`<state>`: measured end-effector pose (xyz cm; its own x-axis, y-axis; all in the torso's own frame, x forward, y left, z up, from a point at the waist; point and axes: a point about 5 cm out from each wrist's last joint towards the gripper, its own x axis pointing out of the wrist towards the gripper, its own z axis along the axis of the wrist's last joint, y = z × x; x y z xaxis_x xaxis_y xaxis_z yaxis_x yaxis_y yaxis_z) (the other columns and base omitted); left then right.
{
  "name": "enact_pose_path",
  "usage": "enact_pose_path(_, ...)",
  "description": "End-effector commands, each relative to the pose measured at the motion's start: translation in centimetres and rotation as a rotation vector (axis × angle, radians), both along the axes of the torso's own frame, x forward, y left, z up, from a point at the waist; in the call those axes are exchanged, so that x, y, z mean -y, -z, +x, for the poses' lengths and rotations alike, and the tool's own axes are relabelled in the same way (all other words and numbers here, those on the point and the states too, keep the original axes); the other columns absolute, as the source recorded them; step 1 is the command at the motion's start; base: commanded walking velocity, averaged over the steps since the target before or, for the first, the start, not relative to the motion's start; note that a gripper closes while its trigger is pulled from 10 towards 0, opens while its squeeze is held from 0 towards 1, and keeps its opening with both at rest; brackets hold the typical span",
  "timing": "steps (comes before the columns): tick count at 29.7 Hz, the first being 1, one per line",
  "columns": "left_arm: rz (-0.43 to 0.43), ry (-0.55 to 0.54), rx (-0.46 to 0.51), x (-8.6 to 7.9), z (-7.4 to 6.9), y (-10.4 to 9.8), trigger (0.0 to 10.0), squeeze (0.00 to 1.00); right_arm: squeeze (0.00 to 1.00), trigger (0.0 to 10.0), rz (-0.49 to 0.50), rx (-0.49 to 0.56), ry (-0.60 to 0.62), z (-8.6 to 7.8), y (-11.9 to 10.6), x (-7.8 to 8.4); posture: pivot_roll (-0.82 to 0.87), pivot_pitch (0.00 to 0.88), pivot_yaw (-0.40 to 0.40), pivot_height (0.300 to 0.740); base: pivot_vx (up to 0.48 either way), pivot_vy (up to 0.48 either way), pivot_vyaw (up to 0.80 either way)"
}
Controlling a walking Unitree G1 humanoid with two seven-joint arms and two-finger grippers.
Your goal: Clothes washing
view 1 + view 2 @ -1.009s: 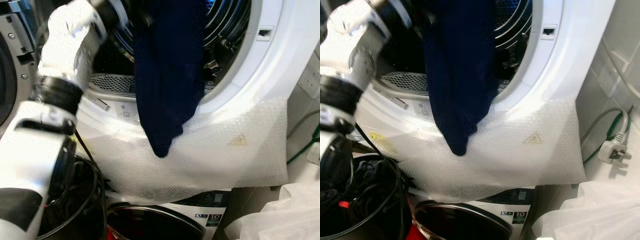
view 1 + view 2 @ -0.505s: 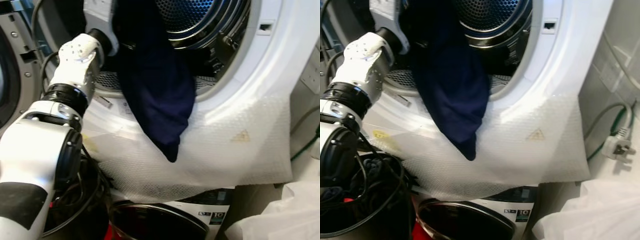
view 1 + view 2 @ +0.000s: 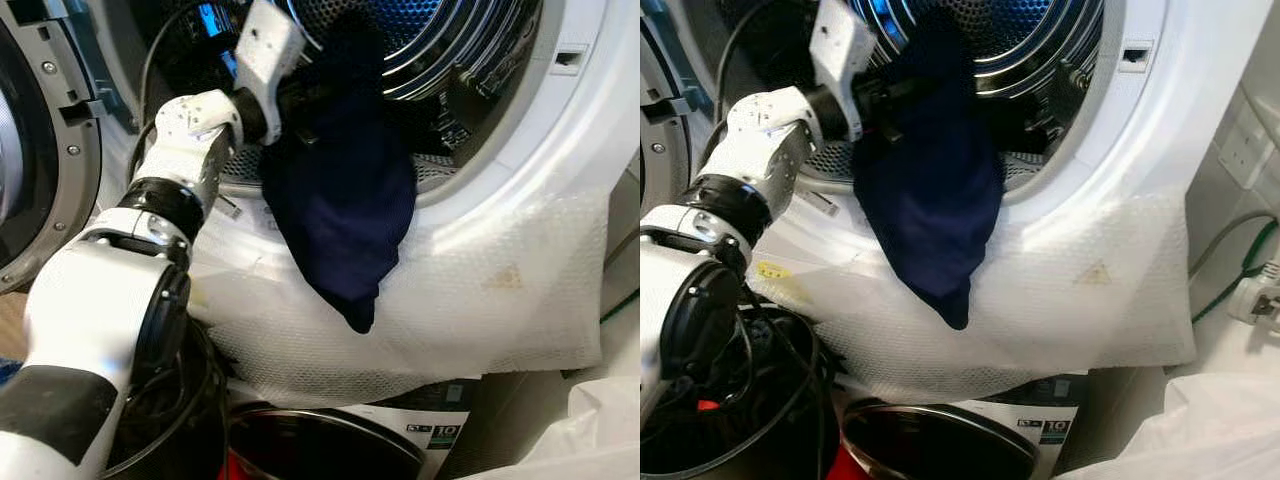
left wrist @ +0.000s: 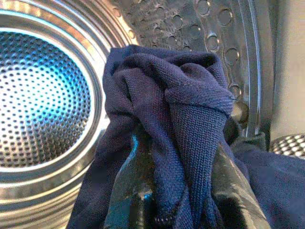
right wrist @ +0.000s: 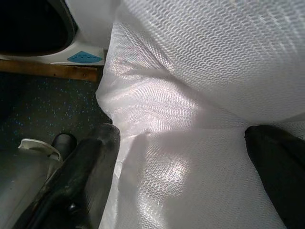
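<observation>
Loading, partly done. We see the left tool [image 4: 181,191] clamped on the navy garment [image 3: 340,210] at the drum [image 4: 45,95] mouth; the bunched top is inside, the tail hangs toward 6 o'clock over the bubble wrap [image 3: 480,300] on the rim. We judge pushing it fully in remains. The right tool [image 5: 190,191] hangs spread apart.

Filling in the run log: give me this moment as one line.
phase: loading | left gripper: shut on navy garment, at drum mouth | garment tail: hanging over door rim onto bubble wrap | right gripper: open, idle
</observation>
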<state>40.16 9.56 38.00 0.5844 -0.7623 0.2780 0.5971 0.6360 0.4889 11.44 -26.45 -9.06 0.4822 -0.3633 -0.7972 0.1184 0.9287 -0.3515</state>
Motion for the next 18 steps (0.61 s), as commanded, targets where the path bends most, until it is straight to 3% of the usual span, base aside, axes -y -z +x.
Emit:
enact_pose_path(1, -0.044, -0.060, 0.074, 0.4, -0.3, -2.4, 10.0, 0.00, 0.00, 10.0, -0.022, 0.000, 0.053, -0.8, -0.1, 0.9, -0.10, 0.000, 0.051, 0.740, 0.000, 0.000, 0.00)
enact_pose_path(4, -0.177, -0.102, 0.093, 0.1, -0.5, -4.1, 10.0, 0.00, 0.00, 10.0, -0.035, 0.008, 0.064, -1.0, -0.2, 1.2, -0.11, 0.000, 0.053, 0.740, 0.000, 0.000, 0.00)
enact_pose_path(6, -0.342, -0.154, 0.096, -0.5, -0.7, -6.0, 10.0, 0.00, 0.00, 10.0, -0.054, 0.014, 0.066, -1.0, -0.3, 1.5, -0.12, 0.000, 0.058, 0.740, 0.000, 0.000, 0.00)
enact_pose_path(8, -0.354, -0.165, 0.098, -0.5, -0.7, -6.2, 10.0, 0.00, 0.00, 10.0, -0.060, 0.016, 0.066, -1.1, -0.3, 1.5, -0.12, 0.000, 0.058, 0.740, 0.000, 0.000, 0.00)
enact_pose_path(10, -0.315, -0.146, 0.059, 0.2, -0.5, -5.5, 10.0, 0.00, 0.00, 10.0, -0.065, 0.022, 0.074, -1.1, -0.4, 1.6, -0.13, 0.000, 0.058, 0.740, 0.000, 0.000, 0.00)
enact_pose_path(12, -0.221, -0.067, -0.023, 1.6, -0.3, -4.0, 10.0, 0.00, 0.00, 10.0, -0.066, 0.027, 0.072, -1.1, -0.4, 1.7, -0.14, 0.000, 0.059, 0.740, 0.000, 0.000, 0.00)
enact_pose_path(13, -0.116, 0.005, -0.089, 2.7, -0.1, -2.2, 10.0, 0.00, 0.00, 10.0, -0.065, 0.029, 0.070, -1.1, -0.4, 1.6, -0.13, 0.009, 0.057, 0.740, 0.000, 0.000, 0.00)
enact_pose_path(14, -0.116, 0.005, -0.089, 2.7, -0.1, -2.2, 10.0, 0.00, 0.00, 10.0, -0.065, 0.029, 0.070, -1.1, -0.4, 1.6, -0.13, 0.009, 0.057, 0.740, 0.000, 0.000, 0.00)
enact_pose_path(15, -0.036, 0.024, -0.118, 3.1, 0.0, -0.8, 10.0, 0.00, 0.00, 10.0, -0.066, 0.027, 0.065, -1.1, -0.4, 1.5, -0.13, 0.015, 0.057, 0.740, 0.000, 0.000, 0.00)
enact_pose_path(16, -0.022, 0.036, -0.128, 3.2, 0.0, -0.4, 10.0, 0.00, 0.00, 10.0, -0.066, 0.026, 0.063, -1.1, -0.4, 1.5, -0.12, 0.021, 0.055, 0.740, 0.000, 0.000, 0.00)
enact_pose_path(17, -0.016, 0.045, -0.137, 3.2, 0.1, -0.1, 10.0, 0.84, 0.00, 10.0, -0.065, 0.024, 0.061, -1.2, -0.3, 1.5, -0.12, 0.023, 0.055, 0.740, 0.000, 0.000, 0.00)
enact_pose_path(18, -0.002, 0.094, -0.177, 3.2, 0.0, 0.7, 10.0, 1.00, 0.00, 10.0, -0.063, 0.020, 0.056, -1.2, -0.3, 1.4, -0.12, 0.027, 0.053, 0.740, 0.000, 0.000, 0.00)
